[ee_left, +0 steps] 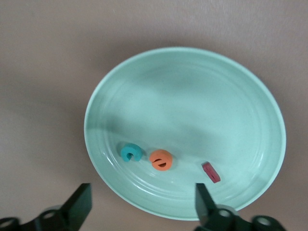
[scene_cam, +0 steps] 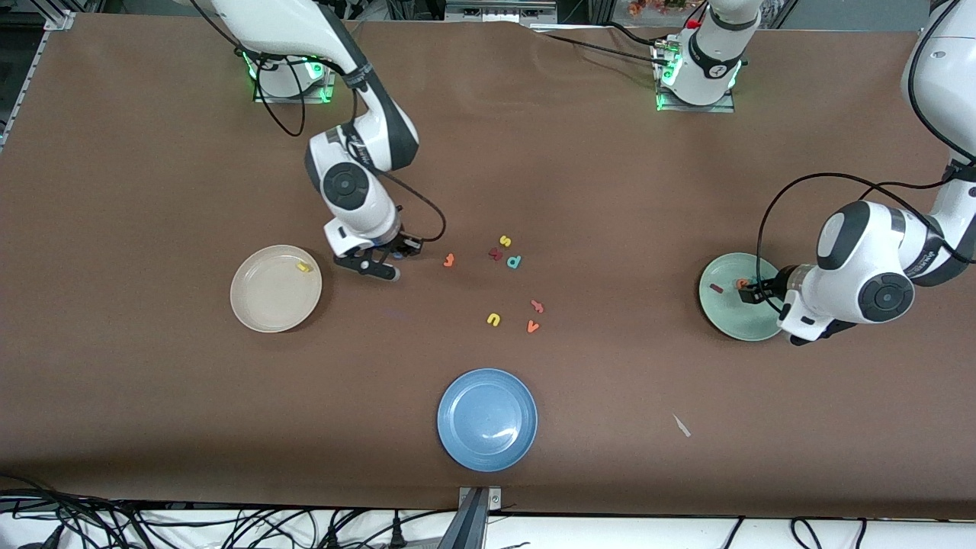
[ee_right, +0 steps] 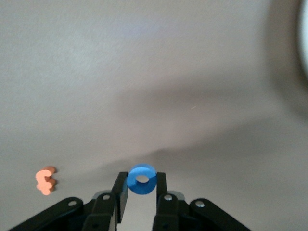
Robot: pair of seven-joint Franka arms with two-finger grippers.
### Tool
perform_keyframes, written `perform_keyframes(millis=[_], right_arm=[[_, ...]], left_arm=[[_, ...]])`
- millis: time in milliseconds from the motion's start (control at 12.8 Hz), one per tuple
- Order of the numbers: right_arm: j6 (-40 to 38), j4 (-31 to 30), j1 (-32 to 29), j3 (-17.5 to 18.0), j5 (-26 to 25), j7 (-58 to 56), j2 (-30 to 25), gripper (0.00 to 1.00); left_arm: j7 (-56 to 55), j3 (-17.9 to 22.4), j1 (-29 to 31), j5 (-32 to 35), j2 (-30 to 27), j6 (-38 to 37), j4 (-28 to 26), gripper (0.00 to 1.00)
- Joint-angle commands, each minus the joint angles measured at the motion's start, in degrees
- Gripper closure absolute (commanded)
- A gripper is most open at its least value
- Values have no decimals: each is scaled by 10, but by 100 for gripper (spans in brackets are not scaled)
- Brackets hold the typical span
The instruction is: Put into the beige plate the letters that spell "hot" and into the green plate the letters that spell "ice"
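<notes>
"ice" looks done: c (ee_left: 130, 153), e (ee_left: 160, 160) and i (ee_left: 211, 172) all lie in the green plate (ee_left: 192, 96), left end effector (ee_left: 143, 204) spread wide above it. For "hot" you've got h (scene_cam: 303, 267) in the beige plate (scene_cam: 263, 305); right end effector (ee_right: 141, 188) pinches o (ee_right: 142, 179) just off the bench (scene_cam: 152, 152) beside that plate; t (scene_cam: 449, 260) left on the bench

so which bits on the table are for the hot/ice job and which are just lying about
Job:
beige plate, yellow h in it
blue o in right gripper
orange t
green plate with teal c, orange e, red i

Lying about:
blue plate
yellow s
yellow u
orange v
</notes>
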Motion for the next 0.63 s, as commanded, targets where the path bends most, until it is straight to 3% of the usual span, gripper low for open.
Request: perform_keyframes(millis=[0, 235, 392, 549], right_arm=[[-78, 22, 2, -49, 2, -92, -22, 98], [-181, 64, 2, -126, 3, -229, -26, 98], [-197, 66, 2, -182, 3, -337, -29, 97], [-197, 63, -4, -206, 4, -386, -27, 94]], left_arm=[[0, -8, 14, 7, -7, 0, 7, 0], [-1, -9, 24, 6, -7, 1, 16, 0], [-1, -9, 23, 7, -4, 3, 18, 0], [0, -9, 24, 4, -3, 26, 18, 0]])
